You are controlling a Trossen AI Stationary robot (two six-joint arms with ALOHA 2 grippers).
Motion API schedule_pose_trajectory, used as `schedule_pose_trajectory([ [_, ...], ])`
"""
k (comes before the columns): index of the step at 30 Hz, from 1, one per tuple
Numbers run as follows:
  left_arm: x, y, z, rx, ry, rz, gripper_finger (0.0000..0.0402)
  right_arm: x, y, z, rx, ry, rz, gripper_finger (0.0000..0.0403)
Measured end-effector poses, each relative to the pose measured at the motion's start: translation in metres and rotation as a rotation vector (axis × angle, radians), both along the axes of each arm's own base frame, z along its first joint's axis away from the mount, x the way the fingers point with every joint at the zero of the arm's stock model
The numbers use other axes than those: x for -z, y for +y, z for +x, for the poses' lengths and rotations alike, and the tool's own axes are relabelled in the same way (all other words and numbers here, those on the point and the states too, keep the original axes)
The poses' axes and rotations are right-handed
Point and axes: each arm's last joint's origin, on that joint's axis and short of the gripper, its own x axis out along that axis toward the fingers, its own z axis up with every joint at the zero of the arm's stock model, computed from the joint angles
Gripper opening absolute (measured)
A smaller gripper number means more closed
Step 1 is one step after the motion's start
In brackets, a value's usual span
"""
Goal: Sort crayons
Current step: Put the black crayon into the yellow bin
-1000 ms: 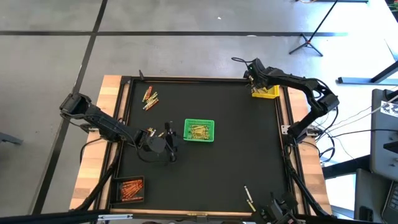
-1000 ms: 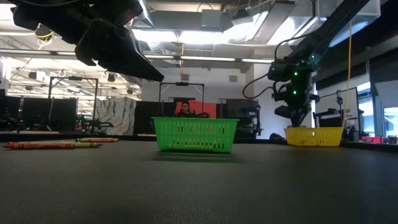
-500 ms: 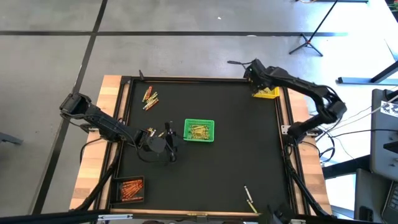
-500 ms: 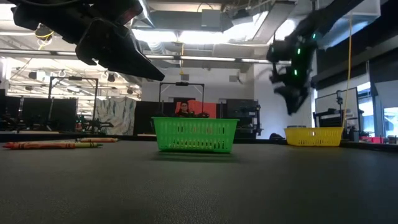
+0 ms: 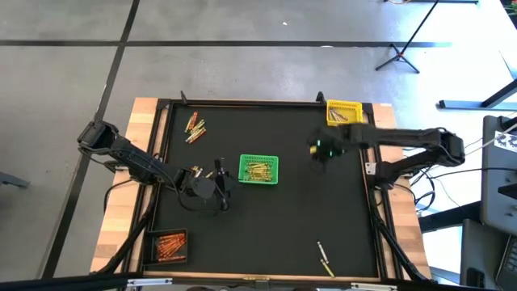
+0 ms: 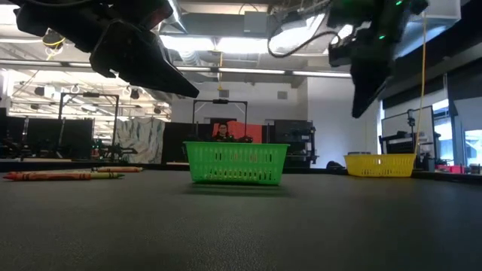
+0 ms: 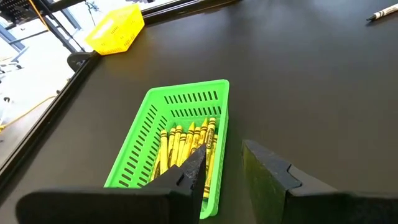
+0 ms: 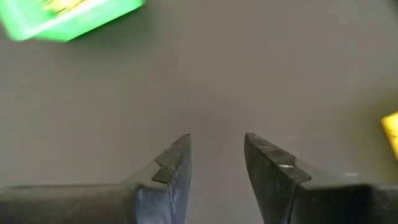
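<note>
While its fingers are held apart and empty, the right pincer (image 5: 317, 150) is placed beside the green basket (image 5: 259, 170), well apart from two loose crayons (image 5: 323, 259) toward the table's near edge.

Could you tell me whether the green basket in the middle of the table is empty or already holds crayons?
It holds crayons. The left wrist view shows a row of yellow crayons lying inside the green basket, just beyond the left gripper.
</note>
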Motion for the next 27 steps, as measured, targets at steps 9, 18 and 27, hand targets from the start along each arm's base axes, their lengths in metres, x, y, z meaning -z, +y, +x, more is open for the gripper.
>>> schedule_pose_trajectory([
  [9, -0.003, -0.001, 0.002, 0.014, -0.025, 0.015, 0.0088, 0.016, 0.087, -0.004, -0.148, 0.0, 0.073, 0.0144],
  [18, -0.005, 0.001, 0.003, 0.008, -0.048, 0.007, 0.0088, 0.021, 0.142, -0.016, -0.18, -0.062, 0.164, 0.0144],
  [27, -0.006, -0.005, 0.002, 0.026, -0.073, -0.027, 0.0088, 0.036, 0.188, -0.028, -0.167, -0.028, 0.228, 0.0144],
])
